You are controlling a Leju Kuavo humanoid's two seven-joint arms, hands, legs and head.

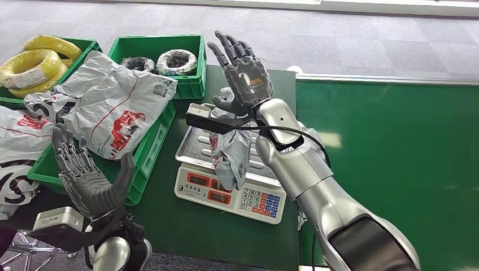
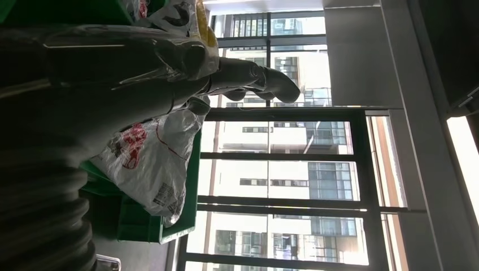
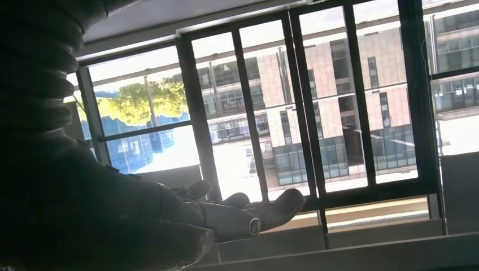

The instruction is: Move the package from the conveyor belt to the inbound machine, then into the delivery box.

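Observation:
A crumpled grey plastic package with red print lies on the steel pan of the weighing scale, partly under my right forearm. My right hand is raised above the far end of the scale, palm down, fingers spread, holding nothing; its fingers point at the windows in the right wrist view. My left hand stands upright and open at the near left, beside the green delivery box. One white package lies across that box, and hangs over its rim in the left wrist view.
The green conveyor belt runs along the right, with its metal edge at the back. Two more green crates stand behind: one with wire coils, one with yellow cable coils. The scale's keypad faces the near edge.

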